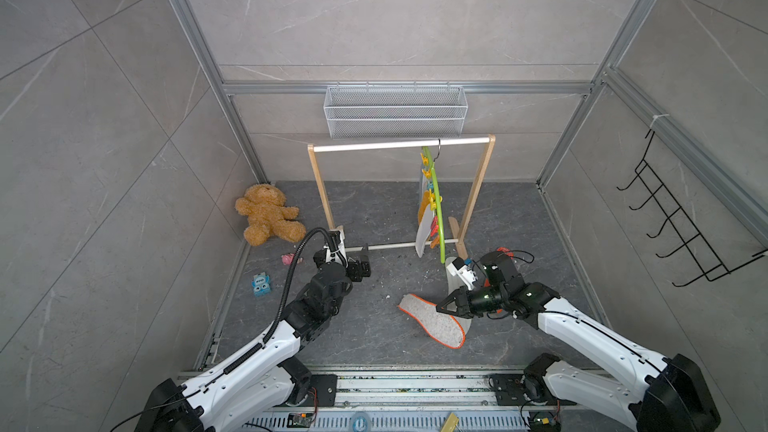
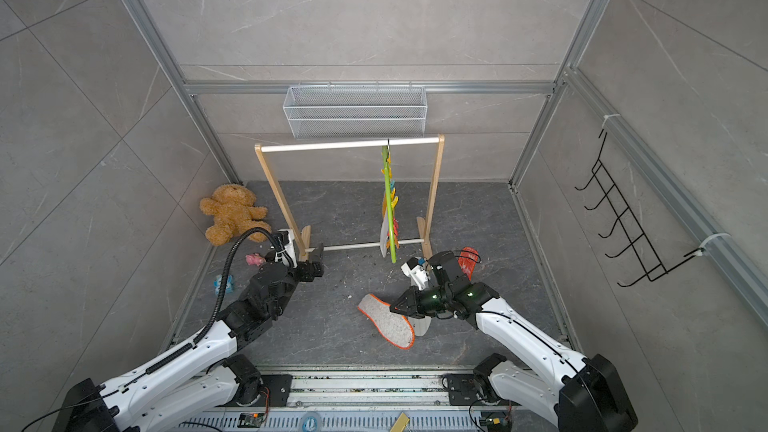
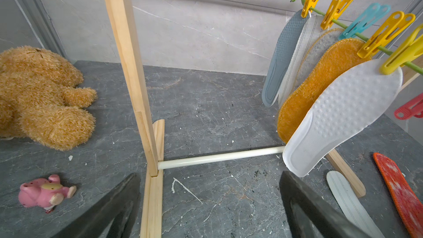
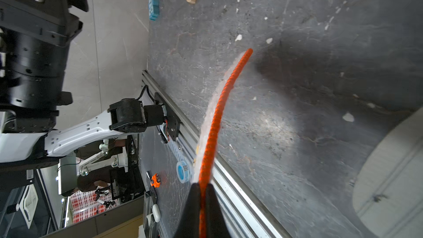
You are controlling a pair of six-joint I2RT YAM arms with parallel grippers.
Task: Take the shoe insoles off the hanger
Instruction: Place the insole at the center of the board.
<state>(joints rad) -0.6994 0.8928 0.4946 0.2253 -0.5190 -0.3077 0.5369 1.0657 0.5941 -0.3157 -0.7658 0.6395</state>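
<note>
Dark stone floor point(image 1: 374, 209) carries everything. Near its front edge my right gripper point(image 1: 438, 308) is pressed together on the grey insole with orange rim point(image 1: 432, 322). A pale insole point(image 1: 453, 280) lies half hidden under that wrist. My left gripper point(image 3: 209, 174) stands spread wide and empty at the foot of the wooden rack point(image 1: 320, 184). Farther back the hanger point(image 1: 437, 201) hangs edge-on, its white insole point(image 3: 343, 115) partly covering the others. Writing on the blue toy point(image 1: 261, 282) is too small to read.

Left hand point(image 1: 362, 263) gapes wide; right hand point(image 1: 440, 307) pinches closed.
</note>
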